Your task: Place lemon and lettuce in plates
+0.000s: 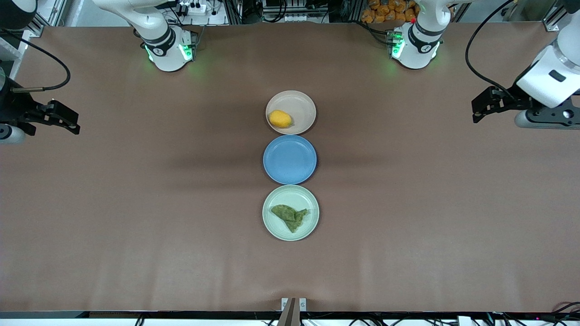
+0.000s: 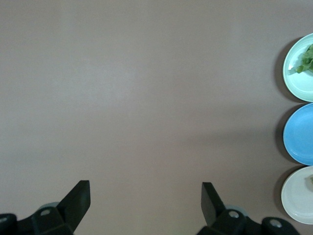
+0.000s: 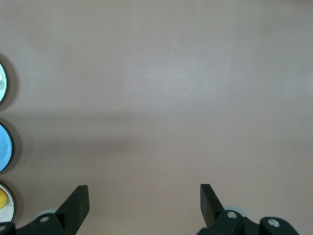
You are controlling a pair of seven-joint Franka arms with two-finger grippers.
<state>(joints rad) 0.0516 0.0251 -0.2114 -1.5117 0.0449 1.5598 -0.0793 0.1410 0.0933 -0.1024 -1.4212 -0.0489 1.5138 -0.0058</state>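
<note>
Lemon [image 1: 280,118] sat in beige plate [image 1: 302,102], lettuce [image 1: 290,216] in green plate [image 1: 274,223] nearest camera, both pincers, left [image 1: 481,107] and right [image 1: 63,118], gaped empty over bare worktop [image 1: 136,203] ends, waiting; task looked finished, best just stay clear.

High front view, wrist views share plates [image 1: 290,158]

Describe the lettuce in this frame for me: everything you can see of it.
The lettuce is a small, wrinkly, dull green leaf of irregular shape, with one pointed end toward the left arm's end of the table. It lies flat and crumpled inside the mint green plate, touching only that plate. This plate is the one nearest the front camera, next to the blue plate. Neither hand is near it. The left wrist view shows part of it.
</note>
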